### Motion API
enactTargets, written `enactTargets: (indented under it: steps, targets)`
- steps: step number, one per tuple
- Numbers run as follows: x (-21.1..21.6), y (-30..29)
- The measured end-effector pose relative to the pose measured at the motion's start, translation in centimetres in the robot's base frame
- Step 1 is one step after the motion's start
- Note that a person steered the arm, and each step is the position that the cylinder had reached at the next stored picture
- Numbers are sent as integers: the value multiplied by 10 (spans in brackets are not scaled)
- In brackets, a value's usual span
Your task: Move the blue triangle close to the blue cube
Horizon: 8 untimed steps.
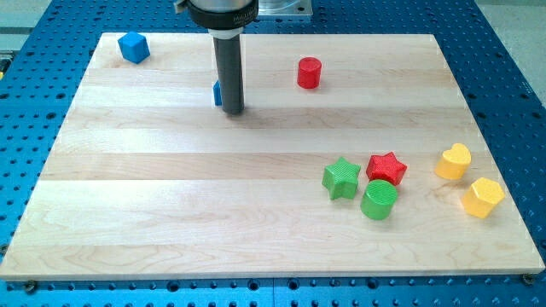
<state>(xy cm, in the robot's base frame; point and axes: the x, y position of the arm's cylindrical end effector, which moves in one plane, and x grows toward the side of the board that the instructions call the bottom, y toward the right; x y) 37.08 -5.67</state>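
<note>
There is one camera view, looking down on a pale wooden desk [171,196] that sits on a blue perforated base [512,51].

The arm carries no gripper, so nothing here opens or closes. It ends in a straight dark rod, and my tip [233,111] rests on the desk in the upper middle of the board.

Only a sliver of the blue triangle [217,93] shows at the rod's left edge, at about 10 o'clock from my tip. It is just beside the rod, seemingly touching it, and most of it is hidden, so its shape cannot be made out.

The blue cube [134,47] sits near the board's upper left corner, at about 10 o'clock from the blue triangle and well apart from it.

A red cylinder [309,72] stands at 2 o'clock from my tip.

Down at 4 o'clock a group gathers: a green star [341,178], a red star [386,168] just beside it, and a green cylinder [378,199] touching the red star from below.

Farther toward the view's right lie a yellow heart [453,161] and a yellow hexagonal block [483,197], near each other.
</note>
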Motion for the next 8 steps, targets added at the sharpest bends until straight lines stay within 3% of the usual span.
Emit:
enactTargets:
  steps: [2,3,4,5,7,8]
  targets:
    - [-94,-56]
    - [-108,-78]
    - [-106,-26]
    - [-133,-24]
    - [-140,-105]
    - [-139,-102]
